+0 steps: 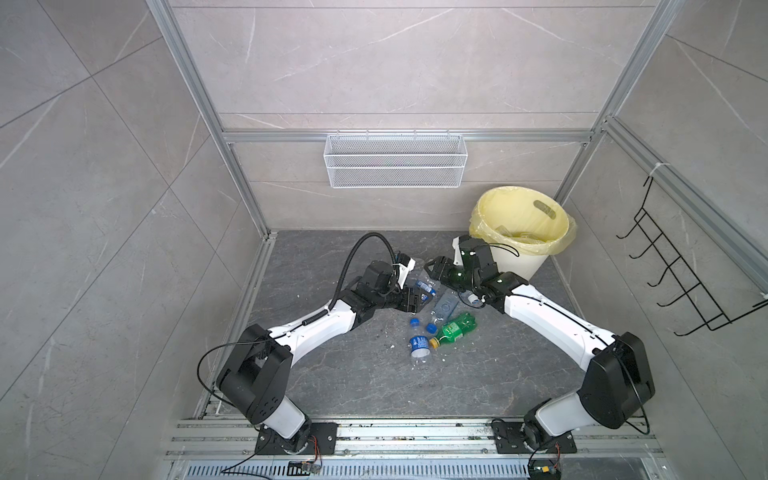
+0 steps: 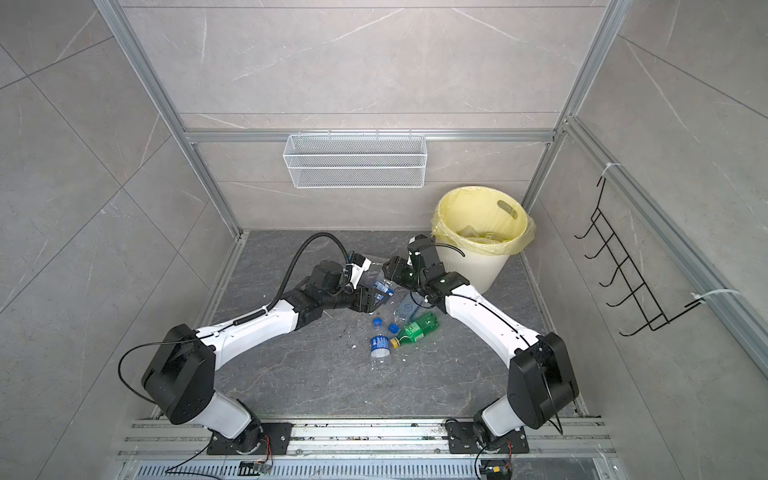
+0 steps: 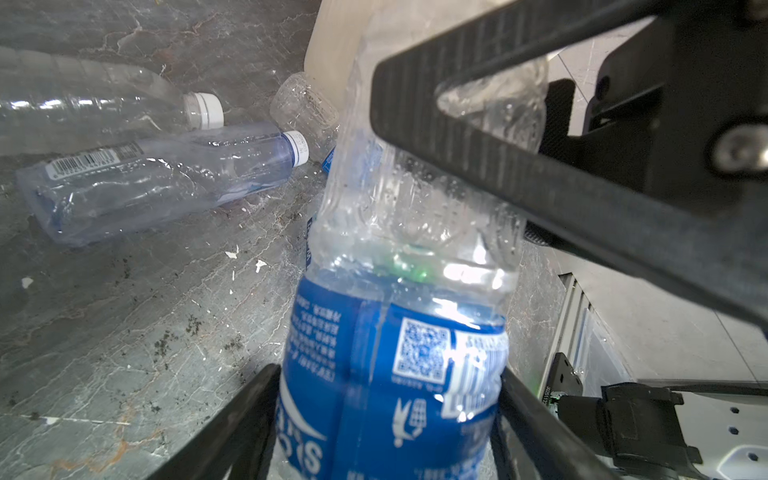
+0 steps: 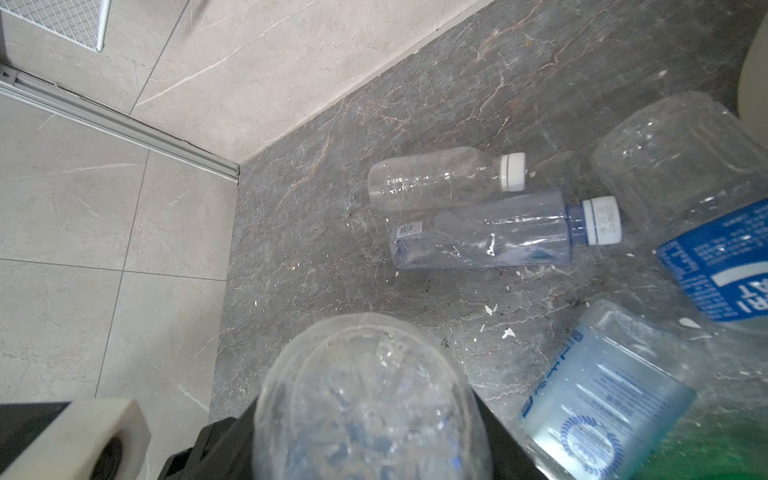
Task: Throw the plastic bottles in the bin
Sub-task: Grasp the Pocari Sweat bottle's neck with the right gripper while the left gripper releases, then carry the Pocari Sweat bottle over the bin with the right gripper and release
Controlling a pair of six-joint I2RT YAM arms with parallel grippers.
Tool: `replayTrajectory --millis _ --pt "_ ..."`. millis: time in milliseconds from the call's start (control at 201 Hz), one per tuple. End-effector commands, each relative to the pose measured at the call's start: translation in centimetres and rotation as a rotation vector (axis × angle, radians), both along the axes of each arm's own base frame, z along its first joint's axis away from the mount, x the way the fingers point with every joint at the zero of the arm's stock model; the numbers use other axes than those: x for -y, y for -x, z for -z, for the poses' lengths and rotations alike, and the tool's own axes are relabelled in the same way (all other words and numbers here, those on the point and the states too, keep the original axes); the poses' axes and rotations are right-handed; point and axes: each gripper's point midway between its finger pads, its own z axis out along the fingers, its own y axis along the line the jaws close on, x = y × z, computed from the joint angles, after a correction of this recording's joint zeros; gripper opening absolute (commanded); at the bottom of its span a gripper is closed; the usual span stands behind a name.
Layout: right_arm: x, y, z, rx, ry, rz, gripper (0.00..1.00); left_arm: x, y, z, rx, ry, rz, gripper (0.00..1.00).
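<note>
Right gripper [image 4: 361, 419]: jaws grasping blue-labelled bottle [image 3: 407, 232] at its clear end. Left gripper [image 3: 388, 374]: jaws flank the label; cannot tell whether gripping.

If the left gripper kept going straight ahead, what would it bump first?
The blue-labelled bottle between the left gripper's jaws; just beyond, probably the right gripper, which grips the bottle's clear end.

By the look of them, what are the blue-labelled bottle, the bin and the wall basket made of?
Blue-labelled bottle: thin clear plastic, glossy and dented, with a printed film label.
Bin: probably moulded plastic, with a smooth matte cream wall; its bag is thin, wrinkled pale yellow film.
Wall basket: white-coated wire mesh, likely metal.
</note>
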Motion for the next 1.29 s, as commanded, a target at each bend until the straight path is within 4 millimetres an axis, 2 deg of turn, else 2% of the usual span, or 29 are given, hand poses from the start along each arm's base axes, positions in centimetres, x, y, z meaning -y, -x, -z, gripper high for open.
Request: replayTrajectory --millis 0,119,254,493,632,761,970,1100,1199,1284 --pt "0.7 0.0 -1.7 0.026 0.030 0.015 0.42 0.4 -0.3 -3.6 0.051 0.059 -0.007 0.82" --pt "1.7 0.4 -2.6 0.029 0.064 0.042 0.40 0.2 0.3 -4.6 0.034 0.082 -0.006 0.90" --pt "3.2 1.2 -4.5 0.055 0.088 0.085 0.39 -0.5 0.9 -6.3 0.054 0.087 -0.016 0.96" --pt "6.0 2.4 -8.3 0.120 0.153 0.158 0.39 -0.5 2.0 -9.5 0.084 0.127 0.000 1.00" --pt "8.5 3.1 -13.0 0.220 0.235 0.214 0.39 0.3 2.4 -11.6 0.136 0.105 0.028 1.00" --pt "11.4 3.3 -18.6 0.337 0.336 0.285 0.39 1.4 1.8 -13.5 0.190 0.088 0.026 1.00" --pt "16.8 2.9 -26.9 0.495 0.419 0.424 0.39 4.8 0.7 -16.5 0.277 0.036 0.084 1.00" --pt "20.0 3.8 -31.5 0.597 0.489 0.534 0.39 6.7 0.0 -17.6 0.333 0.014 0.124 1.00" --pt "21.9 4.2 -34.0 0.663 0.541 0.609 0.40 7.8 -0.6 -18.2 0.376 0.006 0.145 1.00" --pt "23.2 3.1 -34.4 0.666 0.581 0.655 0.40 8.5 -1.3 -18.3 0.394 0.005 0.147 1.00"
